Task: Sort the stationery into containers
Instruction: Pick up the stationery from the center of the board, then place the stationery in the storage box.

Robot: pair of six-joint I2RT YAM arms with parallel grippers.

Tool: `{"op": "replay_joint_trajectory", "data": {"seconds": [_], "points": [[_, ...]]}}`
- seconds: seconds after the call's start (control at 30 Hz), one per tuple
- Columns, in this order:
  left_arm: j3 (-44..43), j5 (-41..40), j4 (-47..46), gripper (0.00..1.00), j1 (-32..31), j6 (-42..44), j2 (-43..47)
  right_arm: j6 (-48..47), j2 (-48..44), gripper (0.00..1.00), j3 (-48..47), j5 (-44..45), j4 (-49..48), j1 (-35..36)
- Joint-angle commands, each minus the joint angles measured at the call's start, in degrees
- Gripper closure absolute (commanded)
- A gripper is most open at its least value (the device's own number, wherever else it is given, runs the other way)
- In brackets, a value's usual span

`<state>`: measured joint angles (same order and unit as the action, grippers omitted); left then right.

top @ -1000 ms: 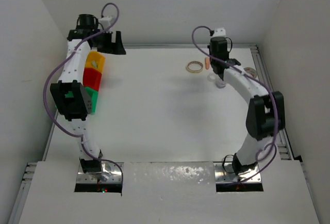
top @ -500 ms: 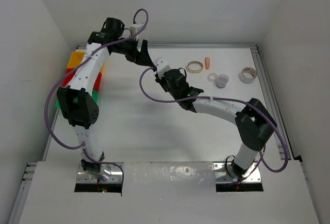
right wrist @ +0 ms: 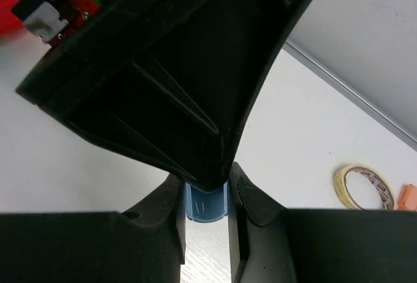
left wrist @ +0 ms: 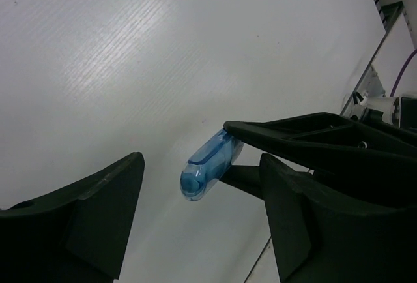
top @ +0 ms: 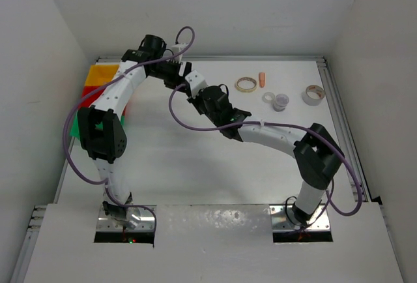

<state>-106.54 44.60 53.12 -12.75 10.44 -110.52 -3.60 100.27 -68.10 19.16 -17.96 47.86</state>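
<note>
My right gripper (right wrist: 206, 198) is shut on a blue capsule (right wrist: 206, 206), which also shows in the left wrist view (left wrist: 210, 165) sticking out of the right fingers (left wrist: 306, 133). My left gripper (left wrist: 201, 162) is open, with its jaws either side of the capsule and not touching it. In the top view the two grippers meet at the back left, left (top: 177, 74) and right (top: 193, 89). The yellow (top: 101, 74), red (top: 88, 92) and green (top: 77, 123) bins stand in a row at the left edge, partly hidden by the left arm.
A tan tape ring (top: 245, 85) and an orange capsule (top: 262, 78) lie at the back. Two clear rings (top: 281, 103) lie to their right, and a whitish ring (top: 314, 94) sits near the right rail. The tan ring also shows in the right wrist view (right wrist: 363, 186).
My right arm swung from the tape rings leftward to the back left. My left arm swung right from over the bins, and the two grippers have come together.
</note>
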Motion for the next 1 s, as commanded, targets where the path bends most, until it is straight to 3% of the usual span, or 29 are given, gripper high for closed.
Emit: {"op": "replay_joint_trajectory", "data": {"seconds": [0.0, 0.1, 0.13, 0.2, 0.3, 0.43, 0.47, 0.5, 0.53, 0.57, 0.6, 0.73, 0.77, 0.83, 0.97], "points": [[0.6, 1.3, -1.9, 0.32, -0.7, -0.6, 2.0, 0.9, 0.7, 1.00, -3.4, -1.6, -3.7, 0.7], [0.5, 1.7, -2.0, 0.53, -0.8, -0.7, 2.0, 1.4, 1.2, 1.00, -3.6, -1.8, -4.1, 0.8], [0.5, 1.5, -1.7, 0.68, -0.8, -0.6, 2.0, 2.1, 1.2, 1.00, -3.6, -1.8, -4.4, 0.8], [0.7, 1.1, -1.4, 0.85, -0.7, -0.3, 2.0, 2.5, 1.2, 1.00, -3.6, -1.8, -4.6, 0.7], [0.6, 0.8, -1.1, 1.00, -0.4, -0.3, 1.9, 2.7, 1.2, 1.00, -3.8, -1.8, -4.8, 0.7], [0.5, 0.8, -1.1, 1.00, -0.1, -0.3, 1.8, 3.0, 1.6, 1.00, -3.9, -2.4, -4.5, 0.7], [0.5, 0.4, -1.1, 1.00, 0.0, -0.4, 1.7, 3.0, 1.7, 0.90, -3.9, -2.4, -4.2, 0.7], [0.3, -0.2, -1.2, 1.00, 0.3, -0.4, 1.8, 3.0, 1.8, 0.71, -3.9, -2.3, -4.1, 0.6], [0.2, -0.6, -1.3, 1.00, 0.7, -0.6, 1.8, 3.2, 1.6, 0.45, -3.7, -2.3, -3.9, 0.5], [-0.5, -1.5, -1.3, 1.00, 2.4, -0.6, 1.5, 3.2, 1.6, 0.13, -3.5, -1.6, -3.8, 0.4], [-1.1, -1.8, -1.3, 1.00, 3.9, -0.7, 1.3, 3.2, 1.1, 0.03, -3.4, -1.2, -3.5, 0.2], [-6.5, -4.3, -1.9, 1.00, 12.7, -1.2, -1.2, 9.0, -1.5, 0.01, -0.9, 0.3, -1.7, -1.9], [-8.5, -3.8, -2.7, 1.00, 19.1, -1.7, -2.7, 9.8, -2.2, 0.01, 0.2, 0.6, -1.8, -2.4], [-11.8, -3.4, -5.9, 1.00, 26.1, -4.3, -4.7, 12.1, -4.1, 0.01, 3.4, 1.5, -2.5, -3.6], [-21.5, -11.1, -7.6, 1.00, 31.4, -4.9, -13.8, 15.0, -4.6, 0.01, 5.3, 3.6, -0.8, -5.1]]}}
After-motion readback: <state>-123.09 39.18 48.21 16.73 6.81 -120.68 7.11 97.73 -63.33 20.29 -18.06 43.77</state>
